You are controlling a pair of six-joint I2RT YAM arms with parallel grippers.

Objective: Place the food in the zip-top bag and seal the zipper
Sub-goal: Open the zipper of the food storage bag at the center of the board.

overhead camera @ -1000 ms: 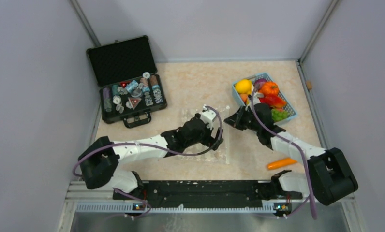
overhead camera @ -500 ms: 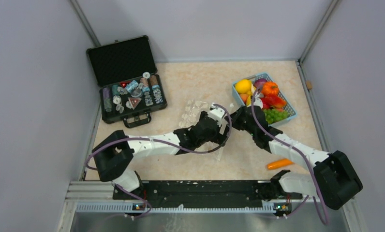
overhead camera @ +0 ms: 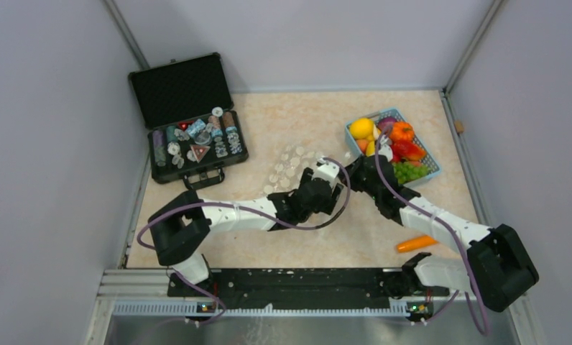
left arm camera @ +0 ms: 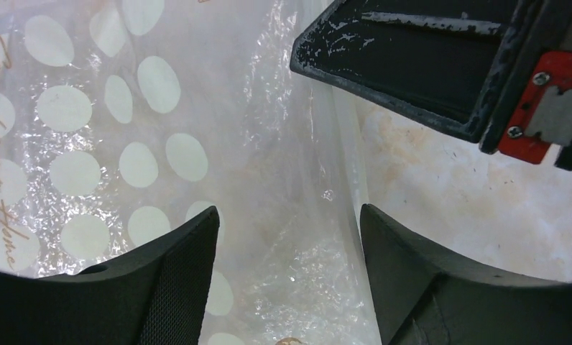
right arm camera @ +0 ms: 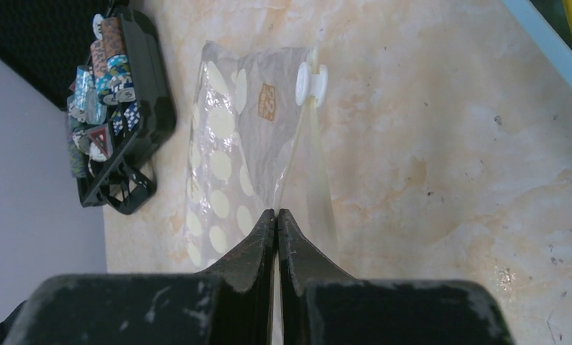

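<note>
The clear zip-top bag with white dots lies mid-table, partly hidden under my left arm. My right gripper is shut on the bag's edge; the zipper runs from there up to its white slider. My left gripper is open, and the bag's film lies between and below its fingers. In the top view the two grippers, left and right, almost meet. The food is a lemon, an orange pepper, a red piece and green grapes in the basket. An orange carrot lies on the table.
The light-blue basket stands at the back right, just behind my right arm. An open black case of small trinkets stands at the back left. Grey walls close in the table on three sides.
My left gripper has moved right and back toward the right gripper. The bag has shifted from flat under the left gripper to farther back, with its edge held up.
</note>
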